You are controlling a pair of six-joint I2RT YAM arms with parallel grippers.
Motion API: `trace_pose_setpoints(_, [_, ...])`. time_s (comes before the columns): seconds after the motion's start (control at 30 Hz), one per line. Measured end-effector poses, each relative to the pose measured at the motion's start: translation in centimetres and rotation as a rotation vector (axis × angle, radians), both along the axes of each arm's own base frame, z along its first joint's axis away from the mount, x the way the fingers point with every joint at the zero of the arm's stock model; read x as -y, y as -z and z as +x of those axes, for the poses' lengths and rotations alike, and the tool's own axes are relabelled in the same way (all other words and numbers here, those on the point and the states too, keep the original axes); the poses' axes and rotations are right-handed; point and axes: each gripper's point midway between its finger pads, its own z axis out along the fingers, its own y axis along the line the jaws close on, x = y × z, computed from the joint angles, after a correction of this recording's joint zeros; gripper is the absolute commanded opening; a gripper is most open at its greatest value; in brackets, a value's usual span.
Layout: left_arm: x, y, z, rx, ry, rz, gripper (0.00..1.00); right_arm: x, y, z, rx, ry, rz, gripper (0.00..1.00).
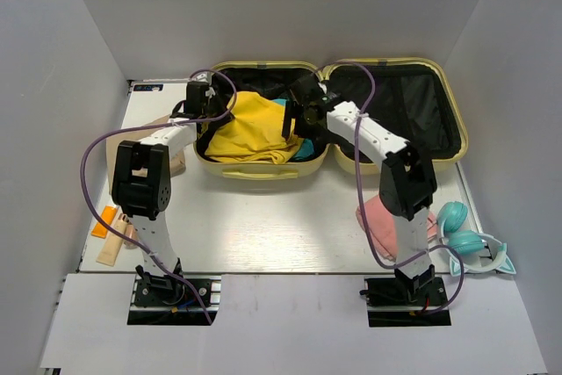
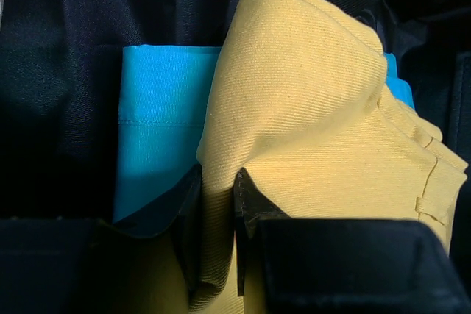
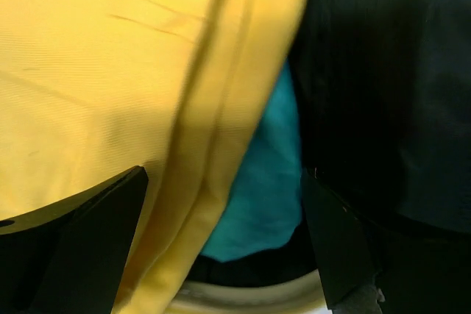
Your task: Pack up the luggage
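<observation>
The pale yellow luggage [image 1: 443, 157] lies open at the back of the table, black lining showing. Its left half holds a yellow garment [image 1: 241, 129] over a teal garment [image 1: 306, 148]. My left gripper [image 1: 204, 111] is at the left edge of that half, shut on a fold of the yellow garment [image 2: 294, 108]; the blue-teal garment [image 2: 158, 123] lies under it. My right gripper [image 1: 299, 116] is open over the right side of that half, its fingers [image 3: 338, 248] straddling the yellow garment's edge [image 3: 110, 71] and the teal garment [image 3: 265, 189], above the luggage rim [image 3: 250, 301].
A pink garment [image 1: 379, 221] and teal headphones [image 1: 461, 230] lie at the right front of the table. Beige cloth [image 1: 174, 160] and orange items [image 1: 105, 221] lie at the left. White walls close in both sides.
</observation>
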Motion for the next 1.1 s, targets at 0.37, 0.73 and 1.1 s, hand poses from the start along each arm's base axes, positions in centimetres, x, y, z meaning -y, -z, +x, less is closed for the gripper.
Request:
trace_pose_setpoints(0.37, [0.1, -0.2, -0.3, 0.014, 0.011, 0.002, 0.00, -0.6, 3.9, -1.0, -0.152, 0.044, 0.145, 0.53])
trace_pose_setpoints(0.73, [0.2, 0.0, -0.5, 0.017, 0.017, -0.003, 0.00, -1.7, 3.1, -1.2, -0.169, 0.001, 0.204, 0.75])
trace_pose_setpoints(1.1, [0.2, 0.0, -0.7, 0.026, 0.022, -0.001, 0.00, -0.9, 2.5, 0.8, -0.084, -0.001, 0.125, 0.81])
